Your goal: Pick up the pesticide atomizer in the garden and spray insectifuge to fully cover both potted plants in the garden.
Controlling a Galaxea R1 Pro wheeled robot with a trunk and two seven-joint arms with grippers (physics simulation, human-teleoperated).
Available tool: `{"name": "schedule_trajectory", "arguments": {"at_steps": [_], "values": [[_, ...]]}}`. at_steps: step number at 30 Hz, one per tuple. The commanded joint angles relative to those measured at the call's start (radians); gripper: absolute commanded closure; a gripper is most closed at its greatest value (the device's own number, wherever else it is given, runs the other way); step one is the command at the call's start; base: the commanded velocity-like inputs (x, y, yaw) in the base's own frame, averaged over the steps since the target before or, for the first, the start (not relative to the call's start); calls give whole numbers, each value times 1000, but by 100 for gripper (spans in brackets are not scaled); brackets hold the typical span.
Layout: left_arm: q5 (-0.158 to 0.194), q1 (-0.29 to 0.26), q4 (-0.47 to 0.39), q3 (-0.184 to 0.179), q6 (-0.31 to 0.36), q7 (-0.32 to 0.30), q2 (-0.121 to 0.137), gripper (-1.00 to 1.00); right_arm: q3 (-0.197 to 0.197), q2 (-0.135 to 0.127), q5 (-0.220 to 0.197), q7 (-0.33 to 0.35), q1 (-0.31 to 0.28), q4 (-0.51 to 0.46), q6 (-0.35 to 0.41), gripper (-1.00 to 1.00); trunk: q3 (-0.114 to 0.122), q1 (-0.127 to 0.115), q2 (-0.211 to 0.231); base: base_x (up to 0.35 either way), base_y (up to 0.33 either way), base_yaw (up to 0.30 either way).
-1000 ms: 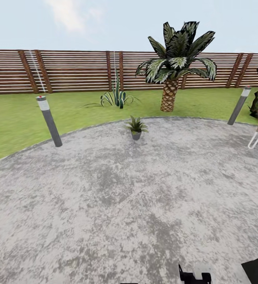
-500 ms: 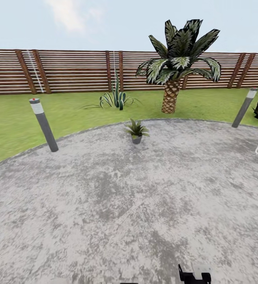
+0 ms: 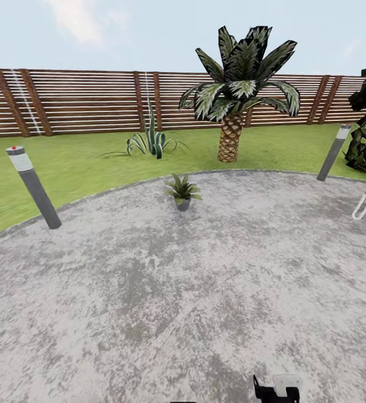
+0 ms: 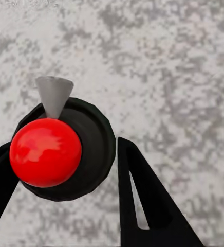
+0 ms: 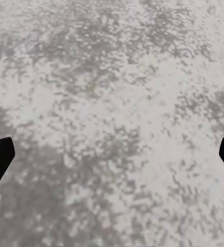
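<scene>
Left to right in the head view: a grey bollard at the lawn's edge, an agave by the fence, then one potted plant on the paving near its far edge, with a palm behind it. No readable writing anywhere. The left gripper clamps the atomizer, red ball and grey nozzle. The right gripper is spread wide over paving.

I am finding no readable text, label, brand, number or sign on anything in these views.
</scene>
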Motion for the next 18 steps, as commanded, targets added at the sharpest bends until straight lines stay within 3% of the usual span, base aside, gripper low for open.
{"name": "schedule_trajectory", "arguments": {"at_steps": [1,18], "values": [[-3,-1,1,5,-4,1,0,100,9,-1,-7,-3,0,0,-2,-100,-1,0,0,332,-89,-23],[-3,-1,1,6,-3,1,-2,100,8,-2,-6,-2,0,1,-2,-100,-1,0,0,300,-139,-1]]}}
